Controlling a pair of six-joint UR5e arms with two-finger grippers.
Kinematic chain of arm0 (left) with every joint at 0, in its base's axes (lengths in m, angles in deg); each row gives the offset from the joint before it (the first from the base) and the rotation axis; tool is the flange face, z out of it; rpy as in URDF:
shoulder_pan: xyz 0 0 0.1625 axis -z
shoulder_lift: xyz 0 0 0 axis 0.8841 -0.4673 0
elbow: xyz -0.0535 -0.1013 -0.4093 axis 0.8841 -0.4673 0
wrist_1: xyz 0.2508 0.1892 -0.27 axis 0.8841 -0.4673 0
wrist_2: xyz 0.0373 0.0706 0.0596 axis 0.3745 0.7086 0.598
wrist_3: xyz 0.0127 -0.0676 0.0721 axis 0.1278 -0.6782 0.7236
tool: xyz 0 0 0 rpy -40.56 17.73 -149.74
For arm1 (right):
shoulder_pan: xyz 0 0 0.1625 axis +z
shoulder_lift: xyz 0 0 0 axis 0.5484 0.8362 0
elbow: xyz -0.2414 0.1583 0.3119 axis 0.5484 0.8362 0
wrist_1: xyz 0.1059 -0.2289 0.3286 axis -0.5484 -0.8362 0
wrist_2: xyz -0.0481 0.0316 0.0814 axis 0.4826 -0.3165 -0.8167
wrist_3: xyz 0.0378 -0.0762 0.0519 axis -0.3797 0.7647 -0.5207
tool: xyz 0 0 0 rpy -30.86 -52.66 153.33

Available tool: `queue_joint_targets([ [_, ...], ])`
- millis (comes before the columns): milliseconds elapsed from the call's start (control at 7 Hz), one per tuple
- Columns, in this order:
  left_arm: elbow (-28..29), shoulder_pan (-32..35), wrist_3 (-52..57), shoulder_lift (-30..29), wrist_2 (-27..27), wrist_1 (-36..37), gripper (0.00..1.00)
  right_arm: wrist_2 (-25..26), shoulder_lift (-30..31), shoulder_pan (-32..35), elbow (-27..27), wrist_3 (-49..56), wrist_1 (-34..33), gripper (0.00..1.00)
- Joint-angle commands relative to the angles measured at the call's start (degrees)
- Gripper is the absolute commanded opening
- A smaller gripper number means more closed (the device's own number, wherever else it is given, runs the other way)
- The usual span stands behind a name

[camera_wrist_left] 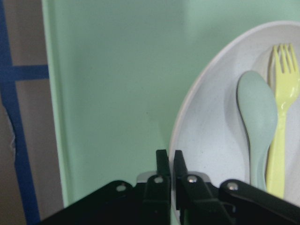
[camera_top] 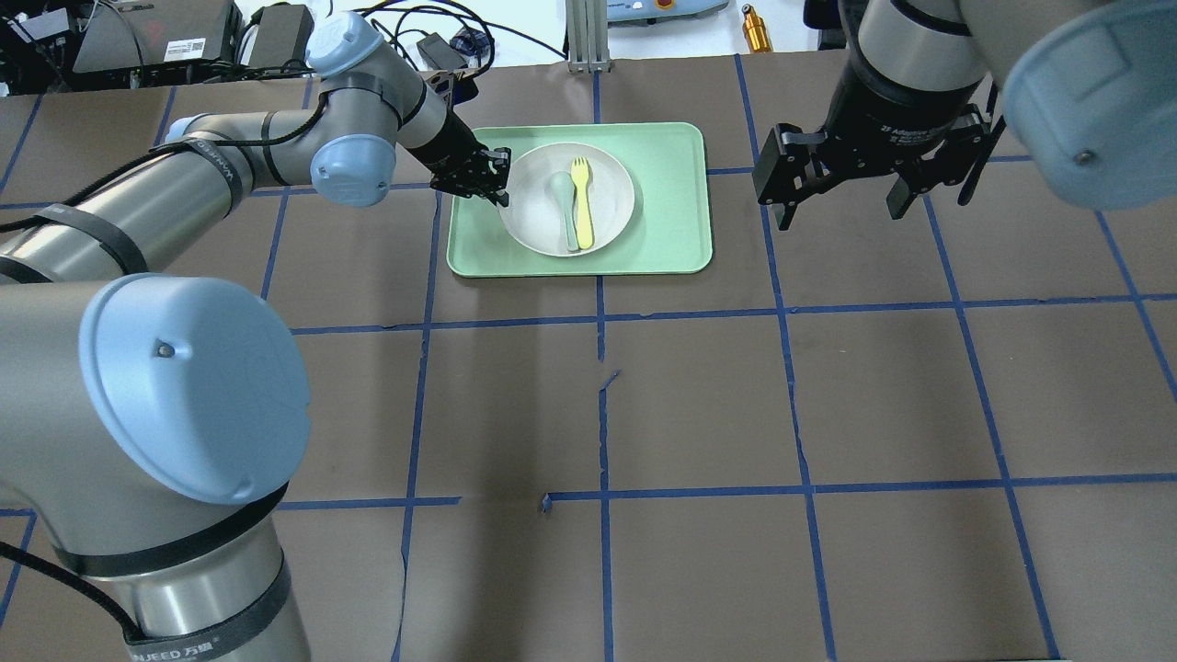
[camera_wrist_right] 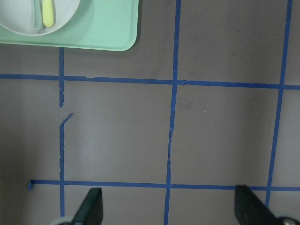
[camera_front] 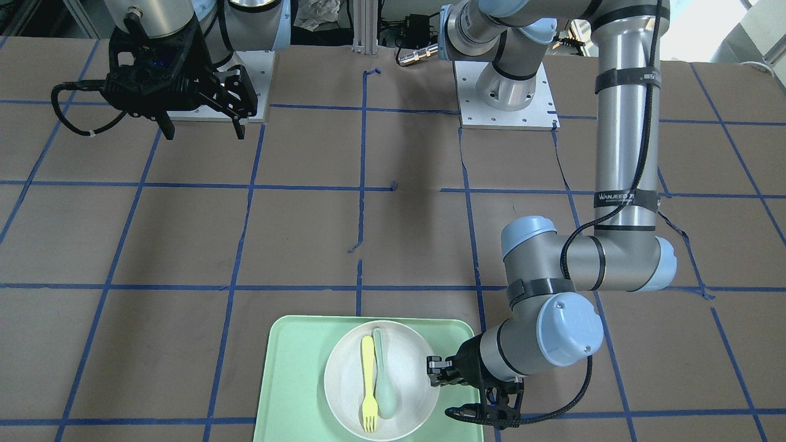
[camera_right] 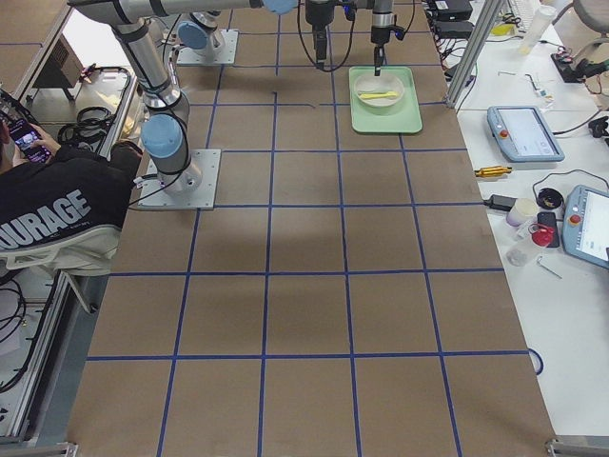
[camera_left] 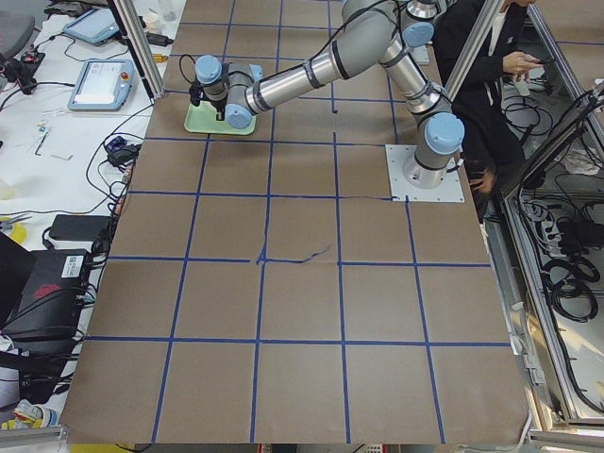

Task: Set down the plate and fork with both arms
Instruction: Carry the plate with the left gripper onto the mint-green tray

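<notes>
The white plate lies on the mint-green tray. The pale-yellow fork lies in the plate beside a grey-green spoon. My left gripper is at the plate's edge, its jaws shut on the rim. The left wrist view shows the gripper, the plate and the fork. My right gripper hangs open and empty above the table, to the right of the tray. In its wrist view the gripper is over bare paper, with the tray at the top left.
The table is covered in brown paper with a blue tape grid. The arm bases stand on white plates at the robot's side. A person sits beside the table in the exterior right view.
</notes>
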Motion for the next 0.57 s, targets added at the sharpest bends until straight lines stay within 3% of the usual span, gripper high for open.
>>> queue_joint_targets([
  [0, 1.7, 0.93, -1.05, -1.74, 0.11, 0.31, 0.0, -0.06, 0.0, 0.0, -0.06, 0.0, 0.02, 1.0],
  [143, 1.36, 1.01, -1.05, -1.57, 0.2, 0.66, 0.64, -0.06, 0.0, 0.0, -0.06, 0.0, 0.02, 1.0],
  [286, 0.75, 1.01, -0.79, -0.18, 0.38, 0.84, 1.0, 0.03, 0.0, 0.0, -0.06, 0.0, 0.02, 1.0],
  [429, -0.57, 0.84, -0.61, 0.97, 0.46, 1.79, 1.0, -0.06, 0.0, 0.0, -0.06, 0.0, 0.02, 1.0],
])
